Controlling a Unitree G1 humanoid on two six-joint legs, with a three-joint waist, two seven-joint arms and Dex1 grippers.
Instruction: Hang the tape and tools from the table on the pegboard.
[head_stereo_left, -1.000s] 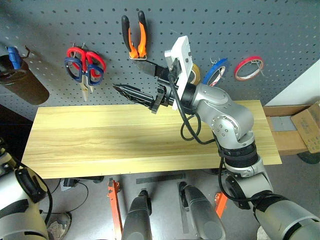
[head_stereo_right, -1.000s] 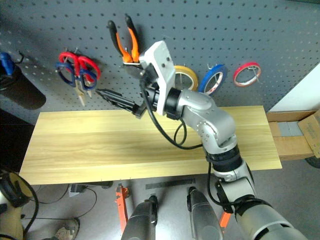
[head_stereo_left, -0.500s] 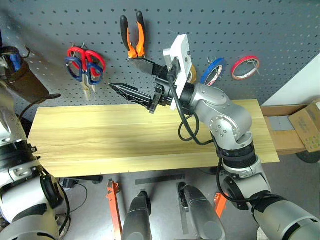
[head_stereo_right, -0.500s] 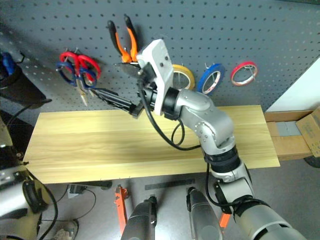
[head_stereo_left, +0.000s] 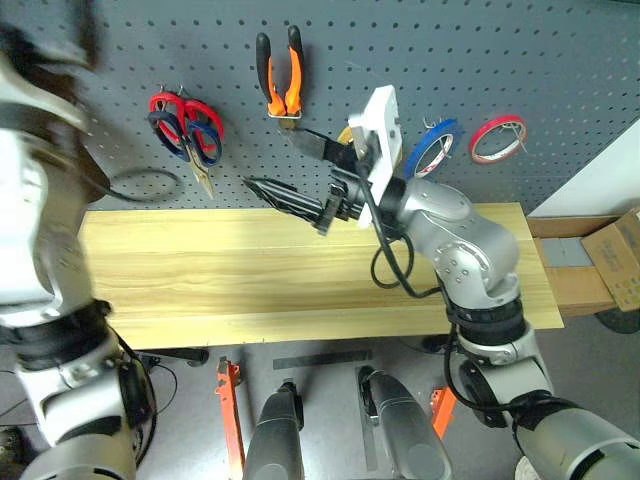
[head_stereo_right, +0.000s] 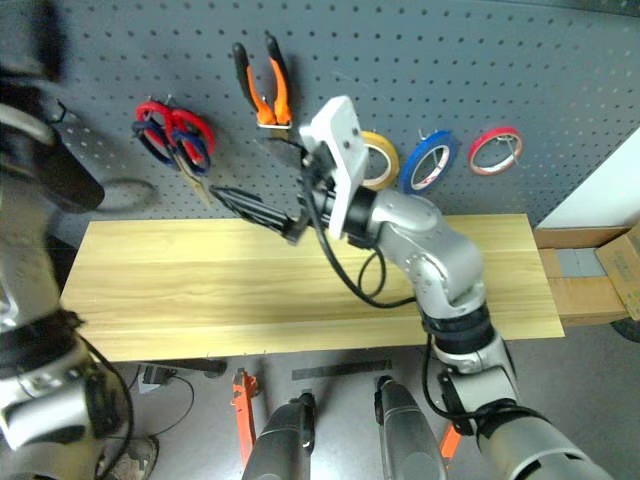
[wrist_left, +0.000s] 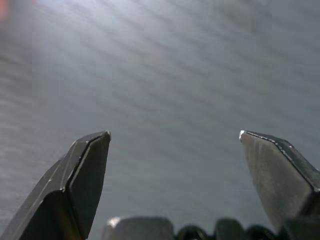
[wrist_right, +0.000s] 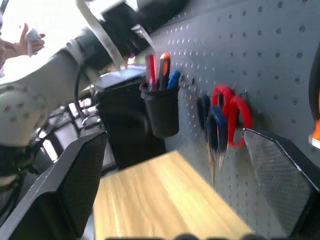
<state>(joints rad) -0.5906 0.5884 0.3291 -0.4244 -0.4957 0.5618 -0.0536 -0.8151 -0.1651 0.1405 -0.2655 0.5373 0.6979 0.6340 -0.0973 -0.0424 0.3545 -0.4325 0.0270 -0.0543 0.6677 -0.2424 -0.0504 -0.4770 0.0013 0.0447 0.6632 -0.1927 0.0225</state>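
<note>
the large dark grey pegboard, a matt wall panel pierced by a regular grid of small holes, stands at the far side of the long workbench table, whose top is smooth light yellowish wood with a straight grain.

on the board hang, from left to right, the dark-blue-handled scissors overlapping a pair of red-handled scissors, both with blades pointing down; the pliers with orange-and-black handles, handles up; the thin yellow ring of tape, partly hidden behind the right arm's white wrist plate; a blue tape roll; and a red tape roll farthest right.

the right gripper reaches leftward just in front of the board, its two black, ribbed, tapering fingers spread apart and empty (one fingertip sits just below the pliers, the other points towards the scissors' blades). the yellow tape lies to the right of those fingers, behind the wrist, not between them.

the left gripper has its two black wedge-shaped fingers released and well apart, with nothing between them, facing a blurred grey surface.

in the right wrist view a black cylindrical cup hangs on the board left of the scissors; in it stand a slim red-handled screwdriver, an orange-handled tool and a blue-handled one.
</note>
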